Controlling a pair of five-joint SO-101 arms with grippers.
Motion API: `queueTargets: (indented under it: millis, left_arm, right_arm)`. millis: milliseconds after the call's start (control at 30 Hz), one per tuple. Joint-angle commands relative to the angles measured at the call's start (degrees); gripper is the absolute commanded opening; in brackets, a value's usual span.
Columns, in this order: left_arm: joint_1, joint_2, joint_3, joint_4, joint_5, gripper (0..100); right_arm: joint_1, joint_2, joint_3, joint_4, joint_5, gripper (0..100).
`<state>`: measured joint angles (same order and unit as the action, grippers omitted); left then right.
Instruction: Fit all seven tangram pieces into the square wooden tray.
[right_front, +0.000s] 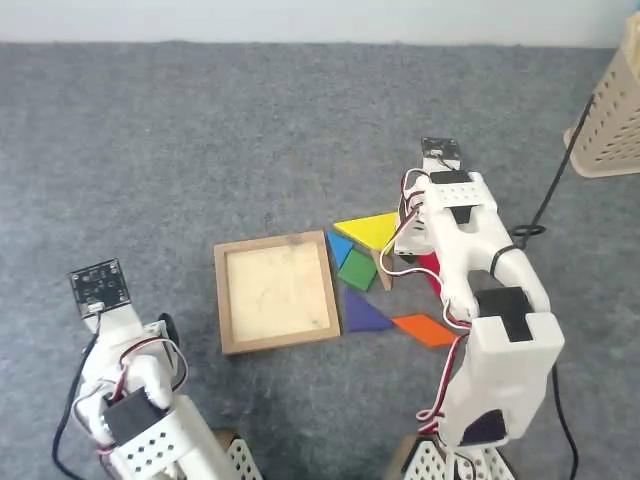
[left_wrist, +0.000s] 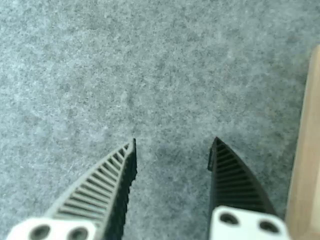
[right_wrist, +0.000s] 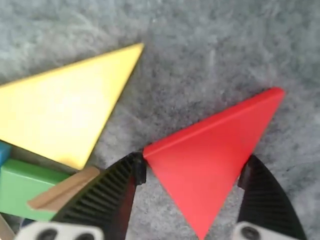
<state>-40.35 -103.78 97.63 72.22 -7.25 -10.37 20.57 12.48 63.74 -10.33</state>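
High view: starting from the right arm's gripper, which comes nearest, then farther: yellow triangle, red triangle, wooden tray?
1. red triangle: lying between the right gripper's fingers.
2. yellow triangle: a little farther, on the left.
3. wooden tray: farthest, well off to the left.

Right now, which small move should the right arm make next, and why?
Probably close the right gripper on the red triangle. Its open fingers stand on either side of that piece, which lies flat on the carpet, and the wooden tray holds no pieces yet, so a grasp seems the next step.
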Motion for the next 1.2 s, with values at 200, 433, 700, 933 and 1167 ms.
queueTargets:
  millis: [200, 433, 700, 933, 1167]
  left_arm:
    - [0.18, -0.62, -1.1, 0.18, 0.53, 23]
    - [0.18, -0.62, -1.1, 0.18, 0.53, 23]
    - [0.18, -0.62, -1.1, 0.18, 0.53, 23]
    - [0.18, -0.62, -1.1, 0.18, 0.53, 23]
    - [0.18, -0.62, -1.1, 0.18, 0.53, 23]
  right_arm:
    - [0.84, -0.66, -1.23, 0.48, 1.23, 28.9]
    - [0.92, -0.66, -1.32, 0.66, 1.23, 28.9]
    - [0.48, -0.75, -1.49, 0.22, 1.32, 28.9]
    - [0.4, -0.75, -2.37, 0.75, 1.32, 28.9]
    - [0.48, -0.75, -2.46, 0.75, 2.29, 29.0]
